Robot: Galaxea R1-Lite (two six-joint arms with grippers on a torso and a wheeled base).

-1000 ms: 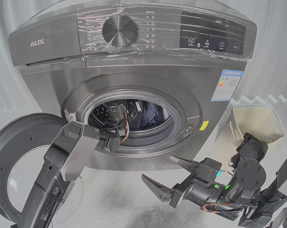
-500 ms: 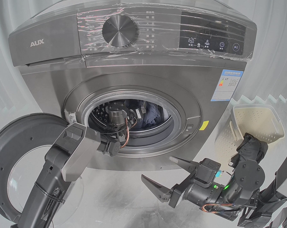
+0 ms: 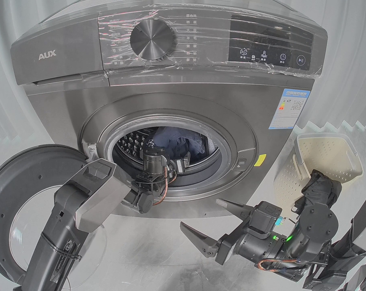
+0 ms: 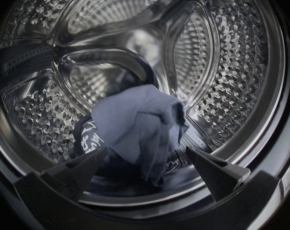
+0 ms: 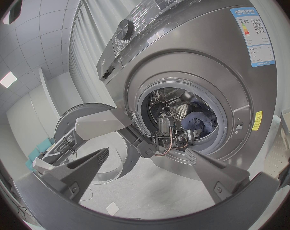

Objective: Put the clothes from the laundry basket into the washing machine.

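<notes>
A blue-grey garment (image 3: 177, 140) lies bunched inside the washing machine drum (image 4: 215, 64), over a darker printed cloth (image 4: 89, 141). My left gripper (image 3: 183, 160) sits at the lower rim of the door opening, open, with the garment (image 4: 135, 122) lying free just beyond its fingers. My right gripper (image 3: 201, 214) hangs open and empty above the floor in front of the machine. A dark garment (image 3: 320, 188) lies in the cream laundry basket (image 3: 332, 150) to the machine's right, behind my right arm.
The round washer door (image 3: 25, 182) stands swung open at the left, beside my left arm. The grey floor (image 3: 150, 243) in front of the machine is bare. White curtains hang behind the machine.
My left gripper has drawn back and down from inside the drum to the opening's lower rim. The blue-grey garment stays in the drum. The right arm has not moved.
</notes>
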